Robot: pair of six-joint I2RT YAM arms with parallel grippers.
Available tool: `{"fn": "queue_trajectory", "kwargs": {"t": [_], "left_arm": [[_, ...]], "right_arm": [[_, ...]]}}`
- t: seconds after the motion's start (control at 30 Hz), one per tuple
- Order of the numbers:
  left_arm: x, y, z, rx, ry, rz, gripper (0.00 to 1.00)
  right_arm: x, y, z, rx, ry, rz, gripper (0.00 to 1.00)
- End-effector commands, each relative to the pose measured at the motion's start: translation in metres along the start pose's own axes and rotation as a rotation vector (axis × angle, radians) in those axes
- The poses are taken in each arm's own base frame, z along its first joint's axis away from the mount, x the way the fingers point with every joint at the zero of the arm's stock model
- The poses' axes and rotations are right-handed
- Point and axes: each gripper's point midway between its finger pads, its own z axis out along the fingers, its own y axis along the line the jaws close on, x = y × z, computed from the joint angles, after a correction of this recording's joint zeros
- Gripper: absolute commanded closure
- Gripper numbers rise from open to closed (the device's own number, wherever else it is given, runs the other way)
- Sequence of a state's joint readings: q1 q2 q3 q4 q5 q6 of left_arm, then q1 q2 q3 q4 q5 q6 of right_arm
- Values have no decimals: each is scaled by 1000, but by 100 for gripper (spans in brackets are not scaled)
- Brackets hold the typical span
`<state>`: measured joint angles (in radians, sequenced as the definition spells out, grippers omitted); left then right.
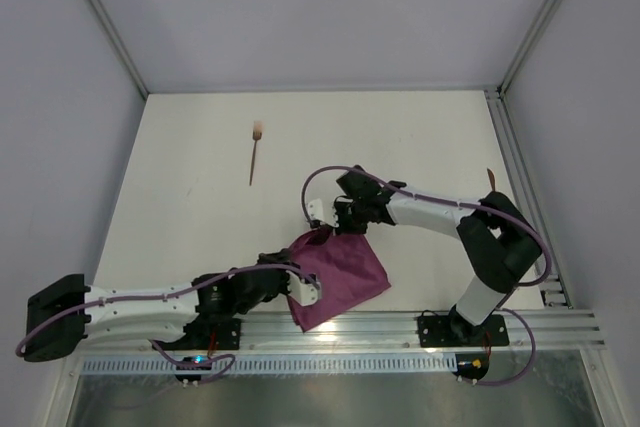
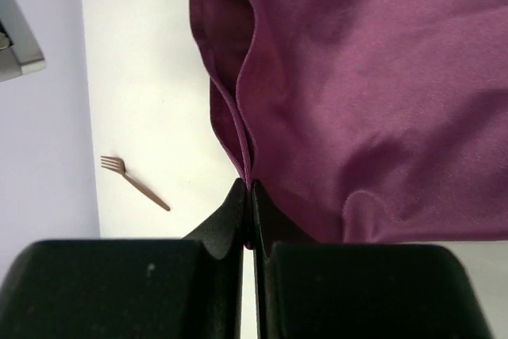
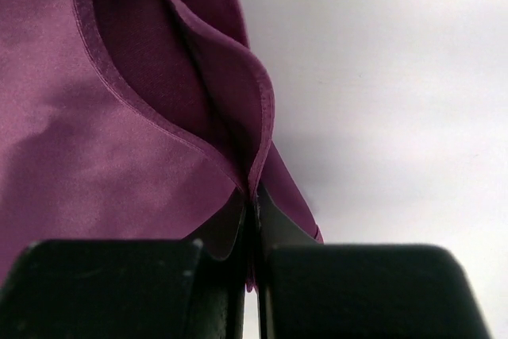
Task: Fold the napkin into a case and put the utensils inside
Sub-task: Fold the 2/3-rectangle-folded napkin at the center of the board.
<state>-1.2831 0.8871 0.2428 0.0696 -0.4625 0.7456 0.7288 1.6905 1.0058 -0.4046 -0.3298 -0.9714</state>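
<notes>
Left jaws are pressed together on the hemmed edge of the napkin (image 2: 357, 77). In the left wrist view the cloth's hem runs straight down into the slit between them. Right jaws are the same story, squeezed shut on a doubled-over bit of edge, with two layers of purple cloth curling out just above the tips in the right wrist view.

From above, the napkin (image 1: 340, 277) is a lopsided four-sided shape, folded over on itself rather than spread flat. The right jaws have it at its far-left corner and the left jaws at its left side, a bit nearer the arm bases. Its longer run goes from that left side out to a point on the near right. It's sitting near the front edge of the surface (image 1: 200, 197), between the left arm (image 1: 150, 307) and the right arm (image 1: 440, 212).

The fork (image 1: 255, 152) is well apart from all that, out on the far-left part of the surface. Its long axis runs near to far with a slight lean, the pale tined head pointing at the back wall and the handle toward the arms. The left wrist camera catches it too (image 2: 133, 182), lying flat.

There's a small brown sliver (image 1: 490, 179) by the right-hand rail that might be the other utensil, but it's too tiny to call.
</notes>
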Motion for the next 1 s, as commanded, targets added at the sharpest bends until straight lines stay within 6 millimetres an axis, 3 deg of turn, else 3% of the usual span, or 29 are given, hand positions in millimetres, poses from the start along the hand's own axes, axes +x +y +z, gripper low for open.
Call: {"fn": "queue_trajectory", "kwargs": {"t": [0.0, 0.03, 0.07, 0.1, 0.37, 0.5, 0.67, 0.8, 0.97], "left_arm": [[-10, 16, 2, -64, -60, -50, 100], [-12, 16, 3, -67, -71, -56, 100], [-1, 24, 10, -95, -51, -87, 100], [4, 28, 11, -104, -36, -96, 100], [26, 69, 37, -166, 25, -153, 100], [30, 97, 53, -191, 39, -149, 100], [36, 129, 69, -208, 47, -130, 100], [35, 117, 76, -123, 20, -140, 100], [41, 65, 73, 40, -2, -128, 100]], "right_arm": [[-8, -25, -11, 196, -29, 117, 97], [-7, -26, -13, 212, -27, 138, 97], [-5, -37, -17, 313, -38, 240, 97], [-3, -35, -16, 310, -33, 243, 97], [4, -88, -29, 477, -72, 412, 97], [2, -108, -37, 515, -82, 410, 97], [14, -122, -39, 537, -53, 414, 97], [27, -111, -41, 537, -10, 394, 97], [38, -72, -32, 490, 24, 393, 97]]}}
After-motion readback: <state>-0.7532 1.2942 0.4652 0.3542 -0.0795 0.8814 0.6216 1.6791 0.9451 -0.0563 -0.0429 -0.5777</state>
